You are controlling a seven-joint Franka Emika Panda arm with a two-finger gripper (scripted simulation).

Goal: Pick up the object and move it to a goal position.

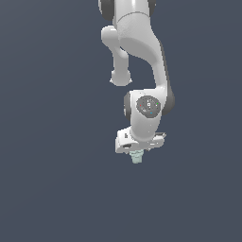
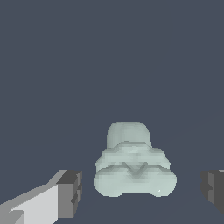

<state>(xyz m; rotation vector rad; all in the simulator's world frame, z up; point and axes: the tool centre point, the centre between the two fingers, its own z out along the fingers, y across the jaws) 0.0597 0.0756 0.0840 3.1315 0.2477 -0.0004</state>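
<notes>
Tool hangs low on the white arm, pointing down, with the object showing just under it in the exterior view. From the wrist view the tool is spread wide: one dark pad stands off to one side of the object and the other pad off to the other side, each with a clear strip of grey between it and the pale mint piece. So the object lies between the pads, roughly centred, but nothing is touching it yet.

By my reading the approach and the lining-up are done, or close to done; the closing, the lift and the carry to the goal are all left. Whether the tool is low enough for the pads to catch the object's body, I cannot tell from these views. No goal marker shows in either picture, so its place is unknown.

Around the object only the flat dark grey tabletop is in view. No other thing is seen near the tool or beside the object, and nothing appears to block the pads from closing or the arm from rising
</notes>
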